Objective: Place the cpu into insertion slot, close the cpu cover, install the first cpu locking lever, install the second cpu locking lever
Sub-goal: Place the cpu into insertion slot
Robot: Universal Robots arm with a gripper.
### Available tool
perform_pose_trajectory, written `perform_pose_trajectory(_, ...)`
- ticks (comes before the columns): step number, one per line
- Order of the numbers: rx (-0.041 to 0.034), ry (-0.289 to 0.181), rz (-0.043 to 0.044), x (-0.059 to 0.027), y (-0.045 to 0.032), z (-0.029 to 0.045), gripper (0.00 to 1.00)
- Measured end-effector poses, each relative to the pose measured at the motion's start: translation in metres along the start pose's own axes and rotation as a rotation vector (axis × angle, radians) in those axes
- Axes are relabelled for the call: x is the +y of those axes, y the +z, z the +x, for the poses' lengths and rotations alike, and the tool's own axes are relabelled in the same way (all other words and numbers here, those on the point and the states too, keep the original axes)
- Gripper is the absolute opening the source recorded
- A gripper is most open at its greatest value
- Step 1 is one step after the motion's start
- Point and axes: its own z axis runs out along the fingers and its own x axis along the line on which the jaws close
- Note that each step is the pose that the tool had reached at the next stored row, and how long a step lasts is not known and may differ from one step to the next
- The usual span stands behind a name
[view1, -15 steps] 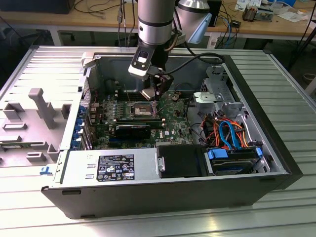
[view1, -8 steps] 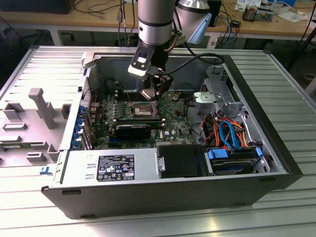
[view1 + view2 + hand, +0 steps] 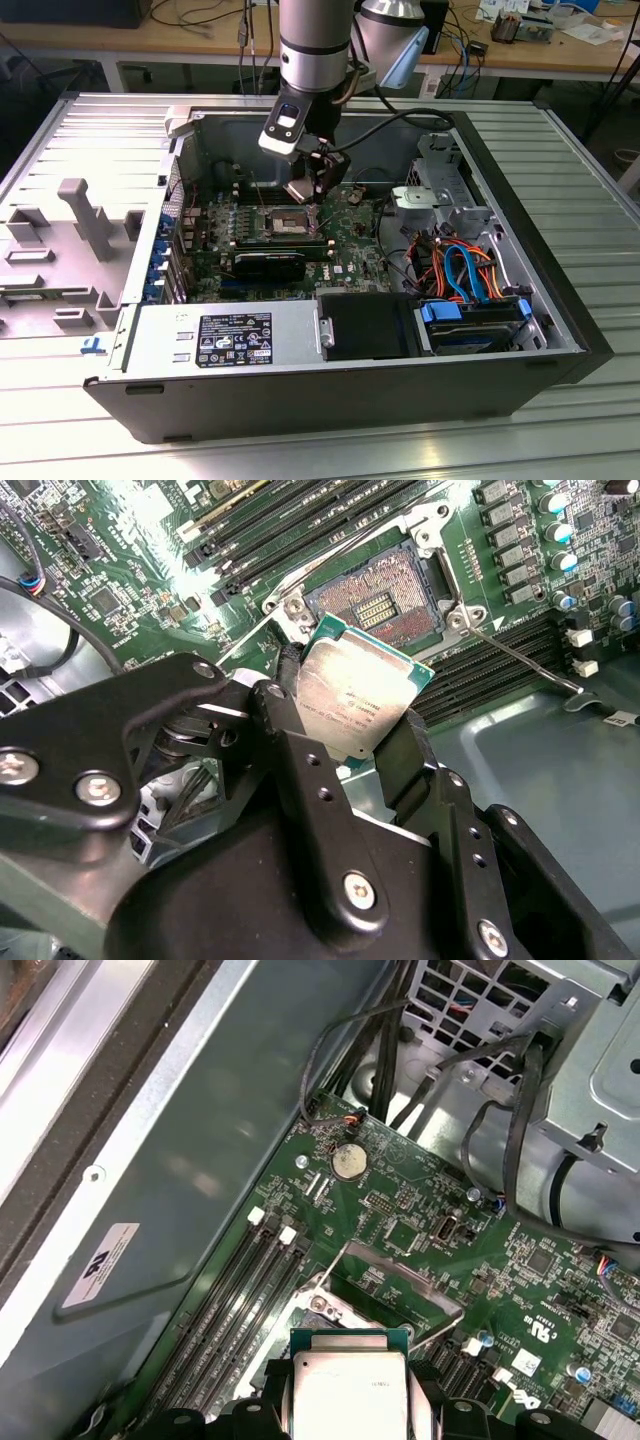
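As jaws pinch, cpu [image 3: 355, 705] between (tilted)

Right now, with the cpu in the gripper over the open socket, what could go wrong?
1. The cpu looks tilted over the insertion slot, whose contacts lie bare; a corner landing first could bend them.
2. The gripper pinches only the chip's edges, so a nudge might shift or drop it.
3. The raised cpu cover stands close ahead of the chip in the first wrist view; it could catch on the way down.
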Motion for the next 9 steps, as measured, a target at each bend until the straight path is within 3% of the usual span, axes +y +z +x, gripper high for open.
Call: perform_pose_trajectory(9,-0.0006,0.02,-0.0003,0.0,0.0007,0.0,0.54)
